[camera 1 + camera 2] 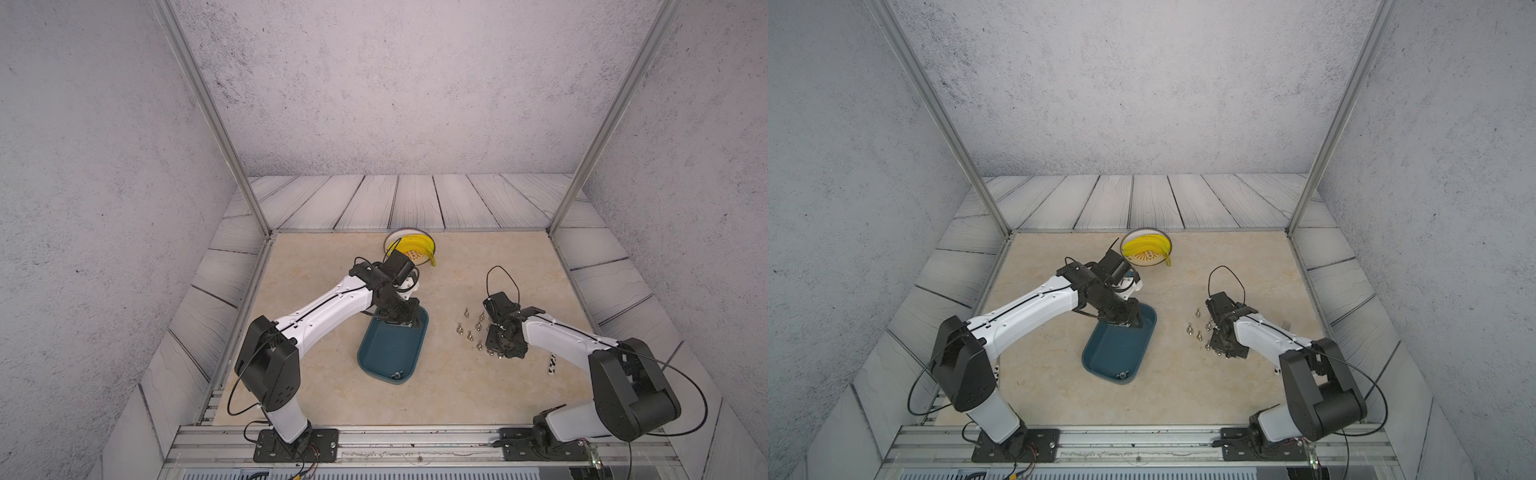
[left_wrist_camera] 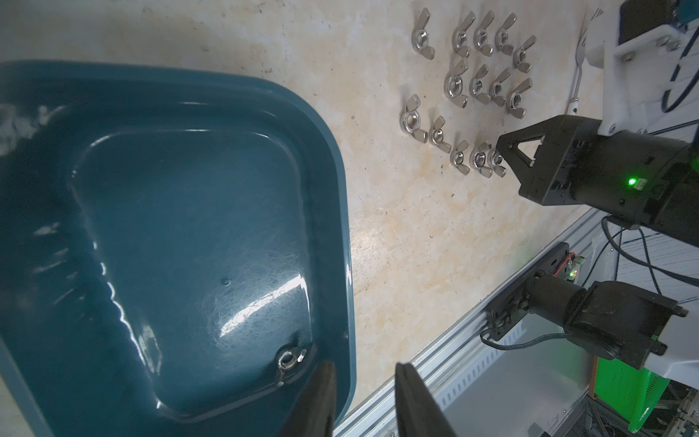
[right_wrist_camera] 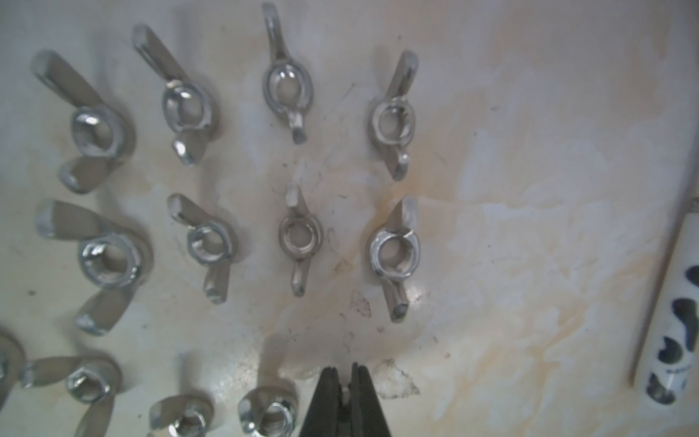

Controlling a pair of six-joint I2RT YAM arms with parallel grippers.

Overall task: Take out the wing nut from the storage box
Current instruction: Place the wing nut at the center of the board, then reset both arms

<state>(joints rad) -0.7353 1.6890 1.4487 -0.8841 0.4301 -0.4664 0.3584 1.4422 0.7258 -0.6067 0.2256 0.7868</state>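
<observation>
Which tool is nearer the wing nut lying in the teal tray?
Left. The left tool is over the far end of the dark teal-blue plastic storage box holding that small silver wing nut; the right tool is outside it, over nuts on the table.

The storage box (image 1: 384, 347), a shallow dark teal tray with rounded corners, lies on the worktop (image 1: 332, 395). One silver wing nut (image 1: 395, 376) lies inside, in a near-end corner.
</observation>
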